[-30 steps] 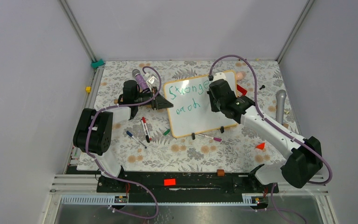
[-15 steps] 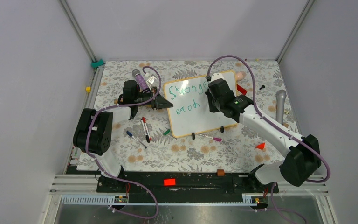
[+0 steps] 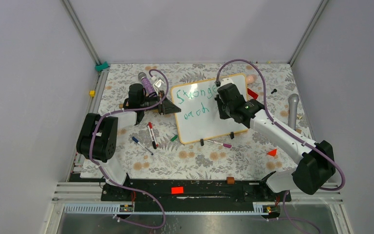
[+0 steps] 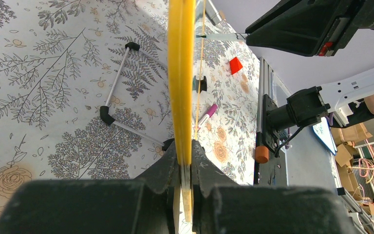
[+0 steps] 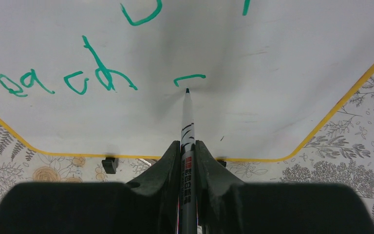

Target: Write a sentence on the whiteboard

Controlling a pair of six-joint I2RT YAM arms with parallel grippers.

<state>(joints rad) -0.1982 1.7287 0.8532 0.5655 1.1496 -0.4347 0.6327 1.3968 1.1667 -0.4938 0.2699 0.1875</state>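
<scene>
**Operator:** Where do things stand?

**Spotter:** The whiteboard (image 3: 209, 127) sits mid-desk (image 3: 214, 161). Your left jaws are clamped shut on the yellow frame at its left edge. The sentence (image 3: 195, 101) shows "Stronge" on top, with your right arm hiding the end of that line, and "each" below. A short green stroke (image 5: 190, 76) starts the next word. Your right jaws are closed tight on the marker (image 5: 187, 124), whose tip is at the board just under that stroke.

**Operator:** What can go wrong from here?

**Spotter:** Mostly pressure. You hold the board at one edge only, so if you push the tip too hard it may pivot about that grip or rock on its black feet (image 3: 202, 142). The letters would then skew. Push too lightly and the line skips.

**Operator:** And the marker itself?

**Spotter:** It's a slim barrel in narrow jaws, so a sideways drag could twist it and shift the tip.

**Operator:** Anything else?

**Spotter:** Your right wrist hangs over the upper line, and I can't tell if it clears the ink. If it brushes the ink, it smears. If the board slides, the pink pen (image 3: 222, 144) beside its lower edge could get in its way.
</scene>
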